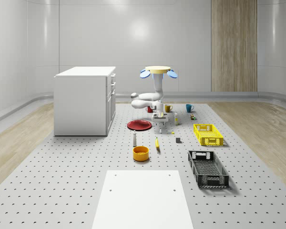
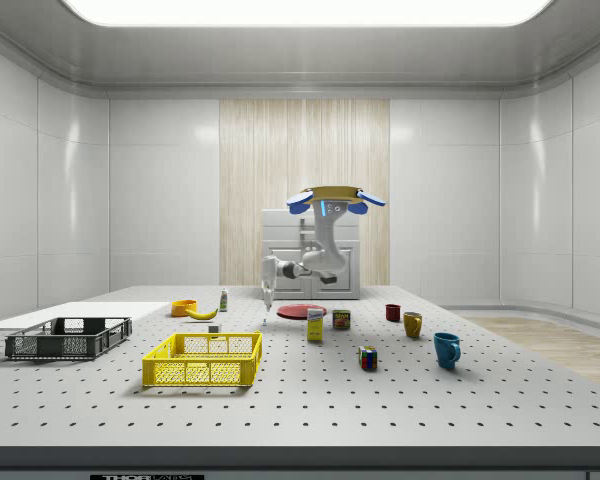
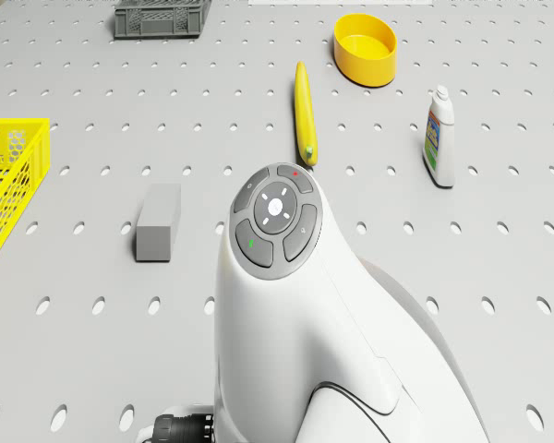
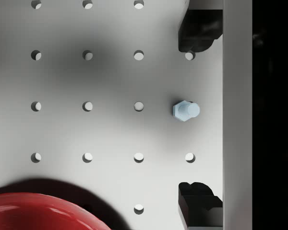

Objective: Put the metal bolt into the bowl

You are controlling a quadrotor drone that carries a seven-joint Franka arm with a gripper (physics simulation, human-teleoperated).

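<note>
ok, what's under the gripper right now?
The bolt lies on the table right below the open gripper, midway between its fingers. The red plate's rim is off to one side. The drone hovers above.

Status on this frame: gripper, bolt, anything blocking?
Drone hovering above table. Gripper open, fingers straddling metal bolt, not yet closed. Bolt on table, red plate beside it. Yellow bowl empty; banana near the route.
</note>
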